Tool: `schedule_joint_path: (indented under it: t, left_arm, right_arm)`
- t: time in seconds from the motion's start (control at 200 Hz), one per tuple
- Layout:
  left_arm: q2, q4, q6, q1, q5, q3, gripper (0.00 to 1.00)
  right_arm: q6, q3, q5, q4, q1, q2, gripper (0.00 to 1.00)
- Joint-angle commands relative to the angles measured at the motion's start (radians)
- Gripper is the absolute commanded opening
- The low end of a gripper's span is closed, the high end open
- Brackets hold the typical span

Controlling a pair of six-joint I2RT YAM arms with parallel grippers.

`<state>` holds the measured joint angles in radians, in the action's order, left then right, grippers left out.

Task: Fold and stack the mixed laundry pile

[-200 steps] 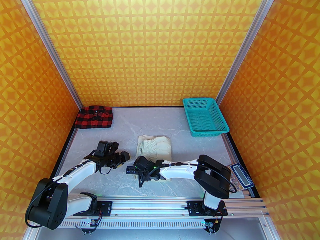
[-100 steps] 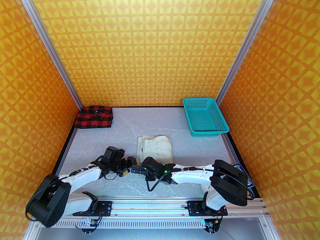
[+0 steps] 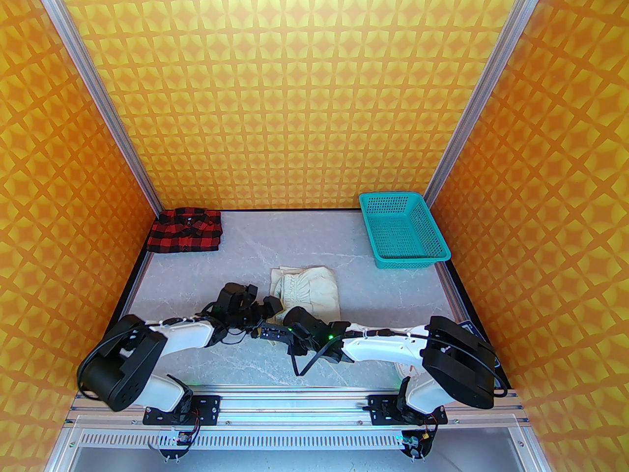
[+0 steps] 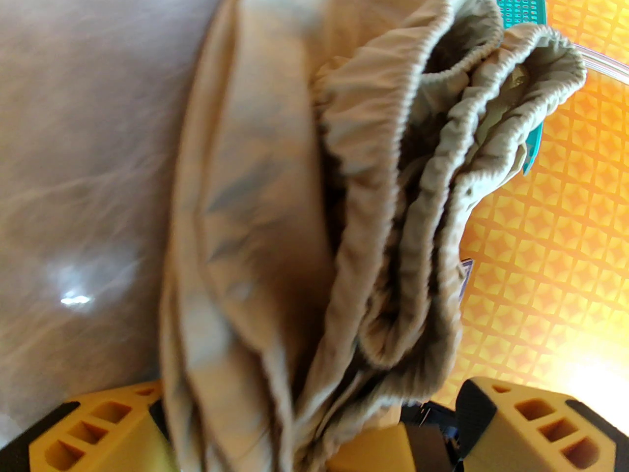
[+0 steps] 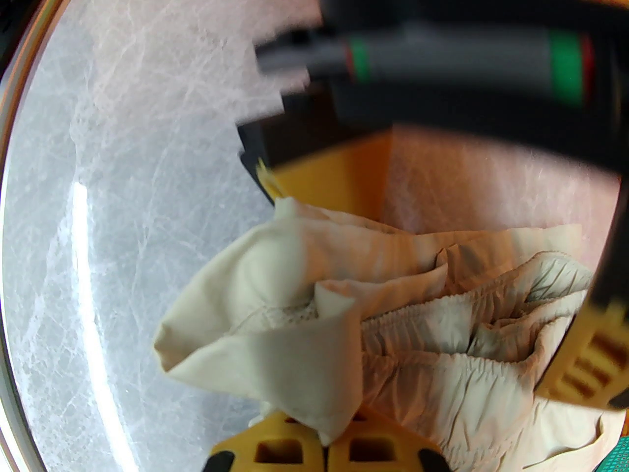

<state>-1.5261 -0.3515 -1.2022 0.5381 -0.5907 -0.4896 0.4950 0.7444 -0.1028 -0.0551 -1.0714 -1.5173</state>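
The cream trousers (image 3: 314,290) lie folded mid-table, gathered waistband toward the left. My left gripper (image 3: 270,308) sits at their near-left edge. In the left wrist view this left gripper (image 4: 314,430) is open, its yellow fingers (image 4: 93,435) wide apart with the trousers' (image 4: 275,204) folded layers between them. My right gripper (image 3: 268,333) is just in front of the left one. The right wrist view shows the right gripper (image 5: 324,448) shut on a corner of the trousers (image 5: 275,357). The red-and-black checked shirt (image 3: 185,236) lies folded at the far left corner.
A teal mesh basket (image 3: 388,262) stands at the far right. A calculator sits at the right edge, partly under my right arm. Orange patterned walls close in three sides. The two grippers are very close together.
My left arm has swung right to the trousers' edge and its jaws have spread wider. My right gripper has shut on the trousers' corner.
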Motion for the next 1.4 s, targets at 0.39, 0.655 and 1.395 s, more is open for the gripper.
schedule_joint_path:
  t: [0.39, 0.655, 1.395]
  left_arm:
    - [-0.227, -0.103, 0.019, 0.033, 0.014, -0.181, 0.61]
    - [-0.281, -0.183, 0.04, 0.04, 0.031, -0.22, 0.09]
    - [-0.26, 0.568, 0.856, -0.26, 0.15, -0.749, 0.0]
  right_arm:
    - [0.009, -0.048, 0.067, 0.061, 0.019, 0.084, 0.0]
    - [0.011, -0.063, 0.037, 0.061, 0.02, 0.096, 0.13]
    - [-0.479, -0.163, -0.233, 0.02, 0.274, 0.531, 0.84]
